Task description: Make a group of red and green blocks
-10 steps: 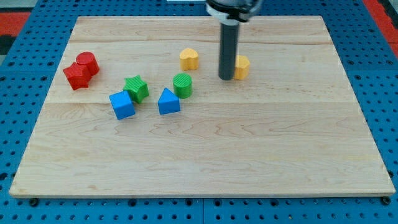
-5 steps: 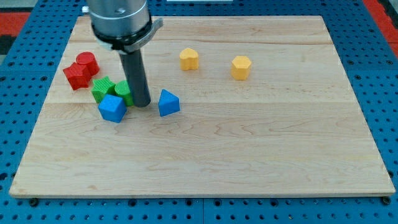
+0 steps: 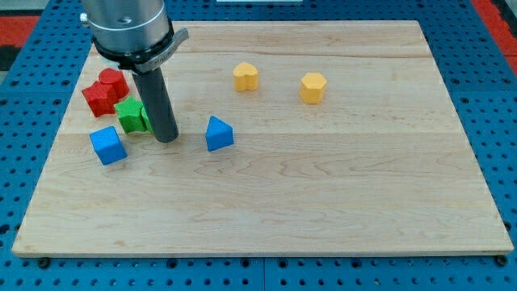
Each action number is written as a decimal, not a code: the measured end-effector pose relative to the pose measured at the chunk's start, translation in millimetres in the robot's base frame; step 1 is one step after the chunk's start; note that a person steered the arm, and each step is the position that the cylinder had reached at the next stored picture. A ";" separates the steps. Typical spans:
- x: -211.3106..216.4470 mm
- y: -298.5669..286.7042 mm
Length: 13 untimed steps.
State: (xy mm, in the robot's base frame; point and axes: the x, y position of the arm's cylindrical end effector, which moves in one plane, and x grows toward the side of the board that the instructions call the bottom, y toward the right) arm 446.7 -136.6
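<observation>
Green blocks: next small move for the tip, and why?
Probably a short push toward the view's left. My tip sits just right of the green blocks, which already touch or nearly touch the red blocks; a nudge should close the group.

lab bench | wooden board [image 3: 323, 186] on blue pegboard [image 3: 501, 121] | robot arm [image 3: 129, 32]

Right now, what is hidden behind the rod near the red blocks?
A green block shows at the rod's left, touching the red blocks. Another green sliver peeks out; its shape is covered.
</observation>
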 end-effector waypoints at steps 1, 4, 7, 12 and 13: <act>-14.8 -51.6; -6.7 -73.4; -4.6 -4.1; -45.4 -164.7; -58.5 -168.2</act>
State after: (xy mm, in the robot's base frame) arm 388.2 -304.8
